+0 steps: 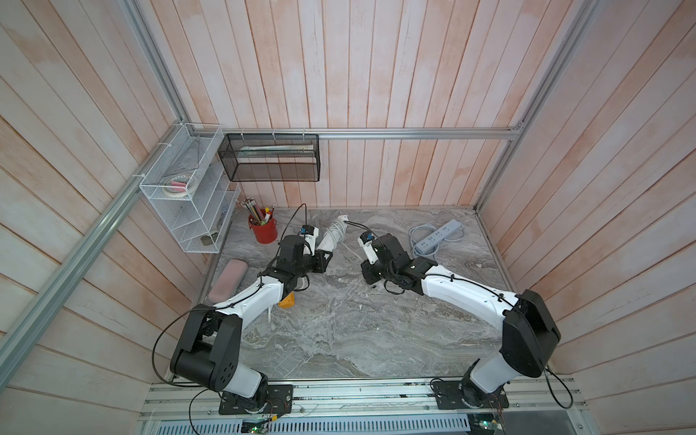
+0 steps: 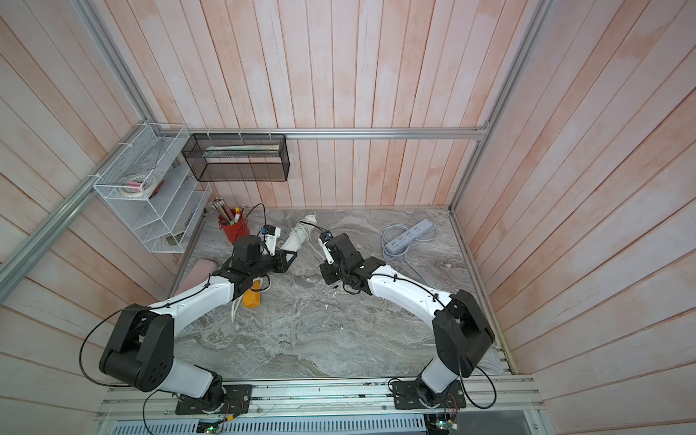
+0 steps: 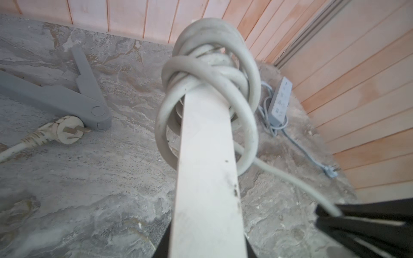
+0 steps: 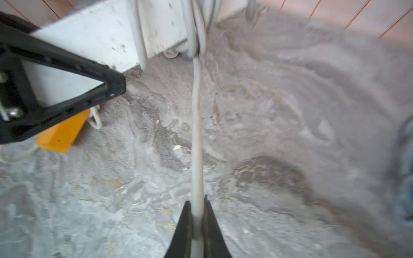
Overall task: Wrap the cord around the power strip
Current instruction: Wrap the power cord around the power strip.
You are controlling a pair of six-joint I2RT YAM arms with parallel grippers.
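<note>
Left gripper (image 1: 322, 258): jaws clenched on the near end of the white power strip (image 3: 207, 178). It is held tilted off the table near the far edge, left of middle, likely so loops can pass around it. Cord (image 3: 207, 73) coiled several turns round the strip's far end. Right gripper (image 4: 197, 202): jaws pinching the loose cord, drawn fairly straight, probably to keep turns snug. Containers: red cup (image 1: 263, 234), far-left corner, holds pencils; white wire rack (image 1: 165, 211) holds a tape roll (image 1: 177, 187); black mesh basket (image 1: 271, 177), contents unclear.
</note>
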